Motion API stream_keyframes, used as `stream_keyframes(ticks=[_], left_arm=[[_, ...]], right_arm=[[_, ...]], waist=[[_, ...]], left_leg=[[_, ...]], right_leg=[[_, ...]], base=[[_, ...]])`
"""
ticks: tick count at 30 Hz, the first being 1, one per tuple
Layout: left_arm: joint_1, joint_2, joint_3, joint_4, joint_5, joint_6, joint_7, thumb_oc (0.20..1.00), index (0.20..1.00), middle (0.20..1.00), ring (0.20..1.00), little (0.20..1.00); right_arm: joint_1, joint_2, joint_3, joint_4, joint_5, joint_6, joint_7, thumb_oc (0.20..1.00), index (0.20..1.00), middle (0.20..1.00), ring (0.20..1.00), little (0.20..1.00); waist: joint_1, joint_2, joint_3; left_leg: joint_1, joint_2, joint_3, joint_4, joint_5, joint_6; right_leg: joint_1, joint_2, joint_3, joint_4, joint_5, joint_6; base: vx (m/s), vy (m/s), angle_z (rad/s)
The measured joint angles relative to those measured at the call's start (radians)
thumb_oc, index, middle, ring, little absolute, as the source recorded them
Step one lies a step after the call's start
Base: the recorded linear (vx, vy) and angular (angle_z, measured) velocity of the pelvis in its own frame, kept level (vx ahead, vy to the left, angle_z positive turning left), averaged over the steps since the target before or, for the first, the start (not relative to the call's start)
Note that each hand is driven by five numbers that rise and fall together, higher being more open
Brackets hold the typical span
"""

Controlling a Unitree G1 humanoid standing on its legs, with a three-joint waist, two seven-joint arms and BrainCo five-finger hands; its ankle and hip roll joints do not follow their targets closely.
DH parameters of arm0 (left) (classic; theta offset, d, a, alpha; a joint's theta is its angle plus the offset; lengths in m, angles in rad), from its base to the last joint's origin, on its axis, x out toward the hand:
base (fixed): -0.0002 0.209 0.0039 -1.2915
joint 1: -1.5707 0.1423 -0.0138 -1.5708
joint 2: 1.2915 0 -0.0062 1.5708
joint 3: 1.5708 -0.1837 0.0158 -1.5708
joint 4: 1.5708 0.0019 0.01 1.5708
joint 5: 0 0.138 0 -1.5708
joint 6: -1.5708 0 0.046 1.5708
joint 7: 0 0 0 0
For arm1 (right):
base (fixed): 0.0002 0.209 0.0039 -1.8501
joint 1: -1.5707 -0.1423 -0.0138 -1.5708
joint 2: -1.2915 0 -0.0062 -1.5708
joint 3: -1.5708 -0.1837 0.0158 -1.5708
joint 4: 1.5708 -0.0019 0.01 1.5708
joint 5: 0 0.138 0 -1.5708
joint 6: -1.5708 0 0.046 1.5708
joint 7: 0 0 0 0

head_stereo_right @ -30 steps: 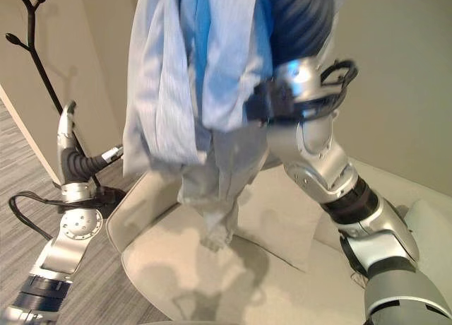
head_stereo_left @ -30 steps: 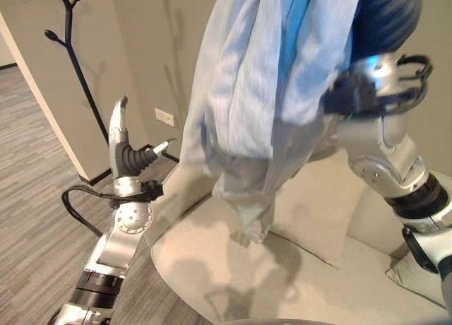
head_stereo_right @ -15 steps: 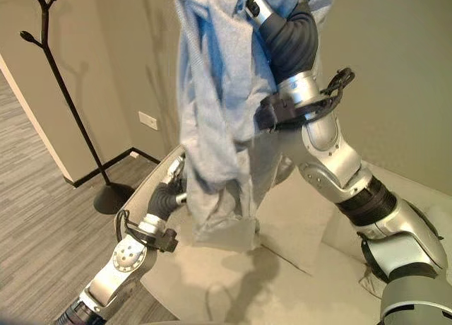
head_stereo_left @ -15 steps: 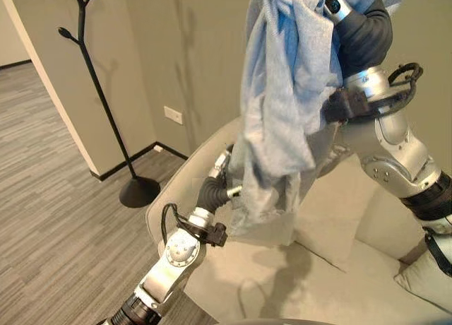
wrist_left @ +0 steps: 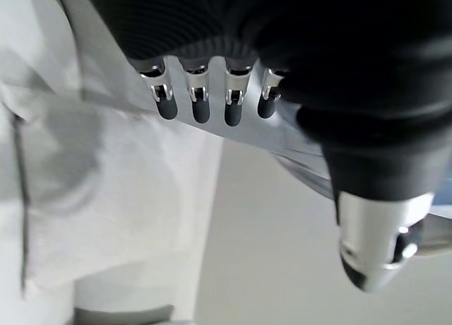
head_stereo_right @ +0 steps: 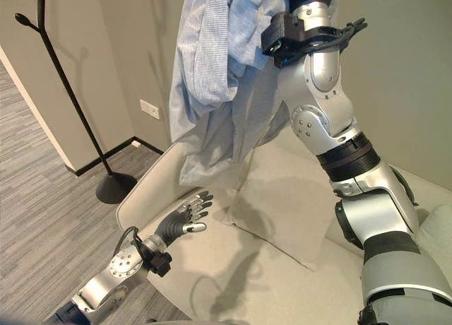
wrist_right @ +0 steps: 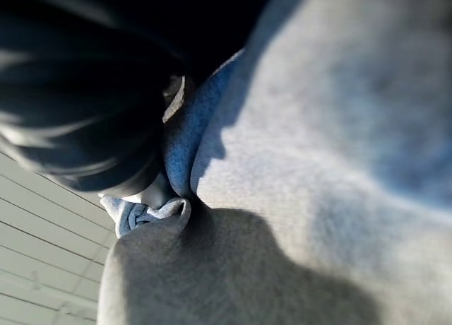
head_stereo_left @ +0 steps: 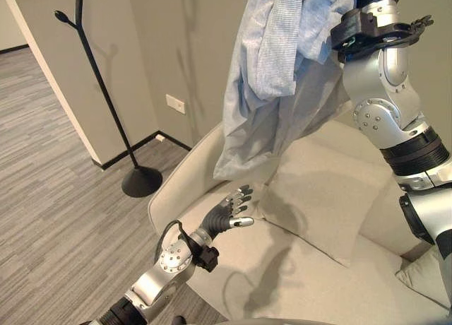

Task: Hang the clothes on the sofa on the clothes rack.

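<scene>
No writing can be read. The right hand (wrist_right: pixel 106 127) is raised high, clamped on the light blue shirt (head_stereo_left: pixel 275 71), which hangs above the beige sofa (head_stereo_left: pixel 311 268) clear of its cushions. The left hand (head_stereo_left: pixel 229 215), fingers spread, hovers over the sofa's front edge. The black clothes rack (head_stereo_left: pixel 106 106) stands well apart by the wall corner, open floor (head_stereo_left: pixel 49 198) around its base.

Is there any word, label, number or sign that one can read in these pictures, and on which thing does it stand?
None: no readable text stands on anything here.
The light blue shirt, held up by the right hand, shows no print.
The coat rack, the sofa, the cushion and the wall socket are plain.
The left hand bears no marking.
</scene>
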State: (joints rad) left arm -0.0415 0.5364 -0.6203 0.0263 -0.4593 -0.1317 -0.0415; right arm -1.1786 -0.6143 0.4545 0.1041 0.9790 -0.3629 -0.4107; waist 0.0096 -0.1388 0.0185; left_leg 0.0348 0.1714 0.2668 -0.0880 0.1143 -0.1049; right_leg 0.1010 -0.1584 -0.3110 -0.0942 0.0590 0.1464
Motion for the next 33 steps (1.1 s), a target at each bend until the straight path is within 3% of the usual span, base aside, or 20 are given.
stream_keyframes(ticks=[2,5,7,11,14,19,23,27,33], left_arm=[[-0.098,-0.034,-0.044,0.130,0.145,-0.010,0.036,1.000,1.000,1.000,1.000,1.000],[-0.274,-0.141,-0.076,0.432,0.458,-0.017,0.191,1.000,1.000,1.000,1.000,1.000],[-0.289,-0.169,-0.020,0.499,0.578,-0.012,0.308,1.000,1.000,1.000,1.000,1.000],[-0.266,-0.145,0.046,0.461,0.702,-0.003,0.437,1.000,1.000,1.000,1.000,1.000],[-0.152,-0.104,0.152,0.346,0.776,0.000,0.510,1.000,1.000,1.000,1.000,1.000],[0.013,-0.003,0.269,0.253,0.864,0.005,0.550,1.000,1.000,1.000,1.000,1.000],[0.127,0.019,0.395,0.143,0.873,0.000,0.560,1.000,1.000,1.000,1.000,1.000],[0.147,0.029,0.422,0.132,0.871,-0.004,0.566,1.000,1.000,1.000,1.000,1.000],[0.142,0.028,0.353,0.132,0.828,-0.028,0.547,1.000,1.000,1.000,1.000,1.000]], right_arm=[[0.004,0.003,0.001,-0.049,0.018,-0.003,0.000,0.200,0.200,0.200,0.200,0.200],[0.004,-0.029,0.008,-0.174,0.024,-0.052,0.003,0.200,0.200,0.200,0.200,0.200],[0.004,-0.084,0.010,-0.246,0.025,-0.093,0.003,0.200,0.200,0.200,0.200,0.200],[0.005,-0.146,0.009,-0.310,0.025,-0.139,0.004,0.200,0.200,0.200,0.200,0.200],[0.016,-0.194,0.009,-0.331,0.025,-0.146,0.011,0.200,0.200,0.200,0.200,0.200],[0.016,-0.281,0.003,-0.309,0.024,-0.148,0.022,0.200,0.200,0.200,0.200,0.200],[0.019,-0.286,0.000,-0.287,0.024,-0.146,0.023,0.200,0.200,0.200,0.200,0.200],[0.027,-0.286,-0.004,-0.276,0.023,-0.144,0.023,0.200,0.200,0.200,0.200,0.200],[0.027,-0.276,-0.004,-0.270,0.023,-0.142,0.024,0.200,0.200,0.200,0.200,0.200]], waist=[[-0.003,-0.002,0.000],[-0.033,-0.022,-0.006],[-0.060,-0.038,-0.010],[-0.060,-0.038,-0.011],[-0.054,-0.039,-0.012],[-0.033,-0.044,-0.022],[-0.022,-0.053,-0.032],[0.001,-0.062,-0.040],[-0.003,-0.077,-0.054]], left_leg=[[0.000,-0.003,-0.001,0.000,0.000,0.000],[0.001,-0.010,-0.001,0.000,0.000,0.000],[0.002,-0.013,0.006,0.000,0.000,0.001],[0.009,-0.014,0.020,0.000,-0.003,0.004],[0.019,-0.014,0.025,0.000,-0.007,0.005],[0.021,-0.014,0.025,0.000,-0.009,0.006],[0.019,-0.015,0.025,-0.007,-0.017,0.014],[0.018,-0.017,0.021,-0.006,-0.019,0.016],[0.017,-0.018,0.019,-0.006,-0.015,0.012]], right_leg=[[0.001,0.000,-0.001,0.000,0.001,0.001],[0.002,-0.006,-0.001,0.000,0.002,0.004],[-0.001,-0.009,0.004,0.000,0.004,0.006],[-0.003,-0.011,0.019,0.000,0.006,0.009],[0.003,-0.011,0.024,0.000,0.006,0.009],[0.005,-0.018,0.025,0.000,0.006,0.011],[0.003,-0.024,0.026,-0.001,-0.001,0.023],[0.005,-0.025,0.021,0.000,-0.001,0.023],[0.006,-0.024,0.019,0.000,0.004,0.017]], base=[[0.00,0.000,0.00],[0.00,0.000,0.00],[0.00,0.017,-0.08],[0.01,0.010,-0.10],[0.04,-0.003,-0.05],[0.01,-0.002,0.00],[0.00,0.000,0.00],[0.01,-0.012,0.03],[0.00,-0.002,0.01]])
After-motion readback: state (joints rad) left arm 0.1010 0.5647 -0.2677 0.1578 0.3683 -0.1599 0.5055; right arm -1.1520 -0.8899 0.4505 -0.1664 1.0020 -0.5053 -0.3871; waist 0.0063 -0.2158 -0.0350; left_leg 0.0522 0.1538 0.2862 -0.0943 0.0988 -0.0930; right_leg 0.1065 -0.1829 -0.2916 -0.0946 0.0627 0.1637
